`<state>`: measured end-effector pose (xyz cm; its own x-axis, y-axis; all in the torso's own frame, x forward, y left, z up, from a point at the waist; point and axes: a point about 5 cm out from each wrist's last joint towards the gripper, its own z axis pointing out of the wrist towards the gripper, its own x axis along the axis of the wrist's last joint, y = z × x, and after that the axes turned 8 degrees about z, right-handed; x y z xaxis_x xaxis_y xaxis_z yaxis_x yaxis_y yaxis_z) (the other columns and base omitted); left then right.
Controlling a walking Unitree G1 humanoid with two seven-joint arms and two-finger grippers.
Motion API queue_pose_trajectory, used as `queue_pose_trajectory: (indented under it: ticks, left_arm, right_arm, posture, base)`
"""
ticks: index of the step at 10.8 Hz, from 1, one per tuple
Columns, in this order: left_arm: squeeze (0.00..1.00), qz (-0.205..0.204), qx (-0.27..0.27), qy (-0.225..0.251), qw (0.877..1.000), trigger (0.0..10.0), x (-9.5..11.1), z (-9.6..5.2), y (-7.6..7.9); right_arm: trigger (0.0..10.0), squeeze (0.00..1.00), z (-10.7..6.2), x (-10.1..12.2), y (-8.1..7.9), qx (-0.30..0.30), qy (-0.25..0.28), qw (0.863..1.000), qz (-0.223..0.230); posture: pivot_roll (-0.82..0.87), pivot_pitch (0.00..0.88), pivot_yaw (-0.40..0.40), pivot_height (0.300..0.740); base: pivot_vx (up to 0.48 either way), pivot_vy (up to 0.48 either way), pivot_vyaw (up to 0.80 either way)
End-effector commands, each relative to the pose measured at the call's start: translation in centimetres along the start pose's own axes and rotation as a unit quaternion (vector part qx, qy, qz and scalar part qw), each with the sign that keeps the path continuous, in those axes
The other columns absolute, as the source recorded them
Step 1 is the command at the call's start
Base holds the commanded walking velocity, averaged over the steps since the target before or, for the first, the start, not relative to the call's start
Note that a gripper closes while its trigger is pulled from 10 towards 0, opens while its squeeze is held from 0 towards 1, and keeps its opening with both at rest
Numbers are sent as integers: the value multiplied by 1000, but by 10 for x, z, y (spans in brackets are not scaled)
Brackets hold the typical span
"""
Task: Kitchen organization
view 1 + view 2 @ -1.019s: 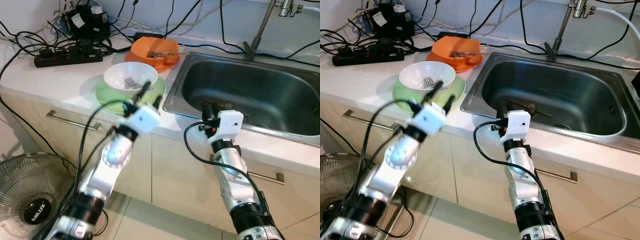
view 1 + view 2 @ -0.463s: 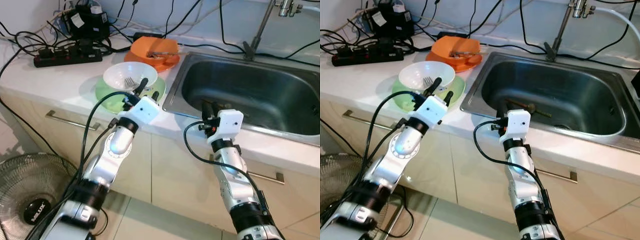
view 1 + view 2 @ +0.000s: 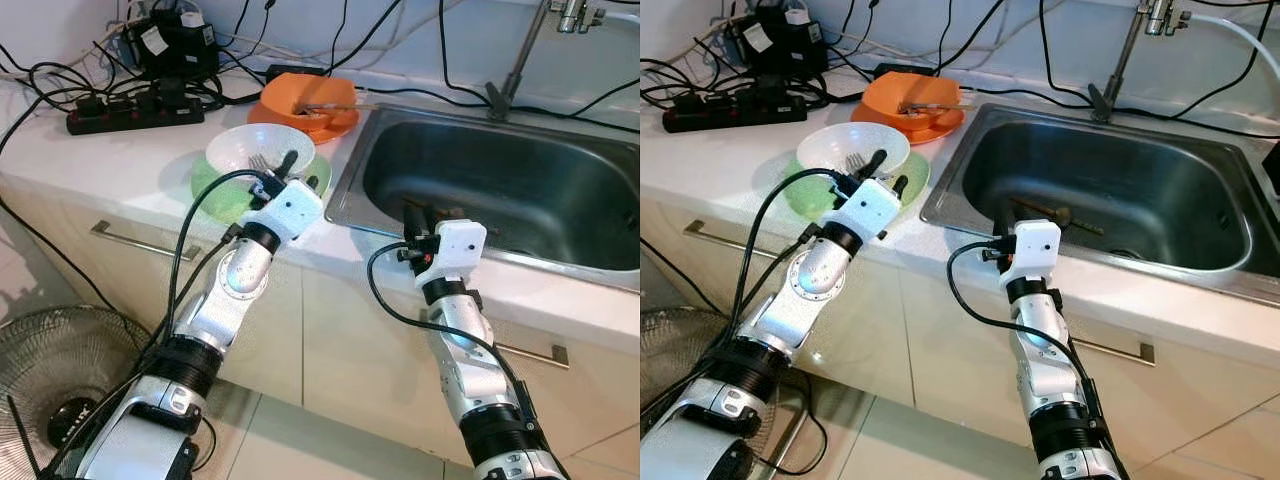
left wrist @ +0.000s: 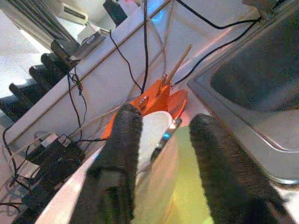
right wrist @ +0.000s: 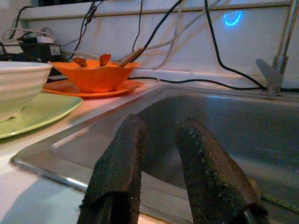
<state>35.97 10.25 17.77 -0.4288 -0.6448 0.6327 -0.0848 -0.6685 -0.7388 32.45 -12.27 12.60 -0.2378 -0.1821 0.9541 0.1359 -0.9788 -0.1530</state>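
Reaching across the counter edge left of centre in the head view, the left gripper (image 3: 303, 171) holds its two black fingers spread apart at the near rim of the white bowl (image 3: 245, 148), one finger over the rim and the other just beside the bowl above the plate. The white bowl sits on a light green plate (image 3: 212, 190) and holds a metal fork (image 3: 259, 163); whether a finger touches the bowl cannot be told from these angles. In the left wrist view, the left fingers (image 4: 122, 154) frame the bowl's pale wall and the green plate.

Right of centre, the right gripper (image 3: 418, 217) hangs at the front lip of the steel sink (image 3: 560, 190), its fingers a narrow gap apart and holding nothing. Some dark utensils lie on the sink floor just beyond them.

Farther back, an orange bowl (image 3: 303, 97) rests on an orange plate (image 3: 340, 124) with utensils inside. A black power strip (image 3: 135, 114) and tangled cables occupy the upper left. The tap (image 3: 520, 55) rises at upper right, and a floor fan (image 3: 55, 385) stands at lower left.
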Motion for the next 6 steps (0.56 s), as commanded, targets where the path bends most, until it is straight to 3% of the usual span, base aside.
queue_pose_trajectory:
  ticks: [1, 6]
  left_arm:
    - [0, 2, 0, 6, 1000, 0, 3, 3, -1]
    - [0, 10, -2, 13, 1000, 0, 2, 4, -3]
  right_arm:
    - [10000, 0, 4, 2, 0, -4, -2, 1000, 2]
    - [10000, 0, 4, -1, 1, -6, -7, 1000, 1]
  posture:
    - [170, 37, -7, 740]
    - [175, 38, -9, 740]
  base:
    - [0, 0, 0]
    - [0, 0, 0]
